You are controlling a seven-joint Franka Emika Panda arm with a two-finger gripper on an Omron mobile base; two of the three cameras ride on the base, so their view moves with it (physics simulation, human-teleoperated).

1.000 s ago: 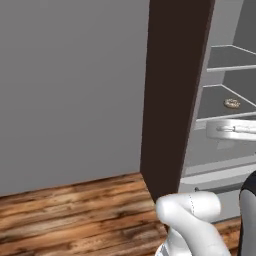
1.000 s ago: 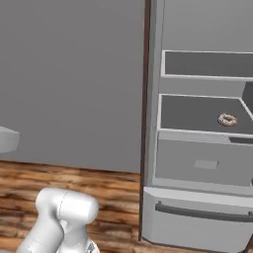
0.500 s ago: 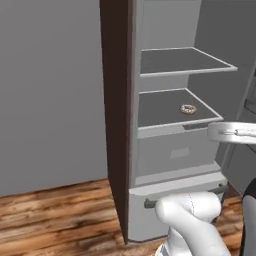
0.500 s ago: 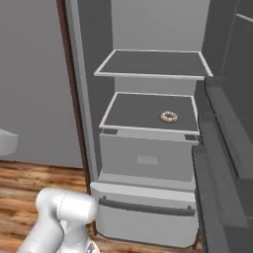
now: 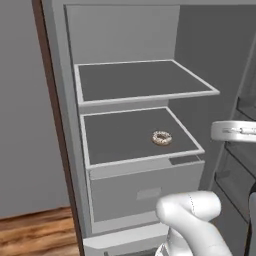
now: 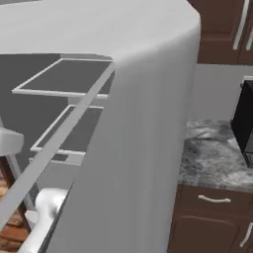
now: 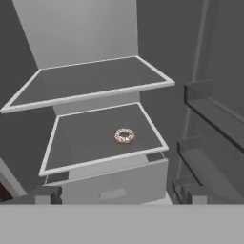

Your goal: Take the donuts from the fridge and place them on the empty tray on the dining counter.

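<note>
One donut: pale tan ring w/ white icing & sprinkles (image 5: pixel 162 138), lying flat on lower shelf (image 5: pixel 120 137) of the fridge (image 5: pixel 210 60), toward shelf's right-front part, apart from the rim. Same donut in hand view, right of shelf centre.
Fridge: door open, grey inside; upper shelf (image 5: pixel 135 80) bare grey, sits above the lower one; closed drawer front (image 5: pixel 145 192) just below lower shelf.
Fridge door: light-grey slab (image 6: pixel 143 148) close to right base cam, blocks most of interior there; door racks (image 7: pixel 209 114) seen at right edge in hand view.
End effector: two dark finger tips at bottom of hand view, one low left (image 7: pixel 47 194), other low right; midpoint (image 7: pixel 116 198) in front of drawer, below donut level. Jaws wide apart, nothing between them, not touching donut.
Arm: white elbow (image 5: pixel 192 210) low right in left base view, in front of drawer.
Surroundings: wood floor (image 5: pixel 35 232) at lower left; dark brown panel (image 5: pixel 52 100) beside fridge's left wall; grey marbled rear desk (image 6: pixel 217 153) over dark brown cabinets (image 6: pixel 212 217) to the right of door.
</note>
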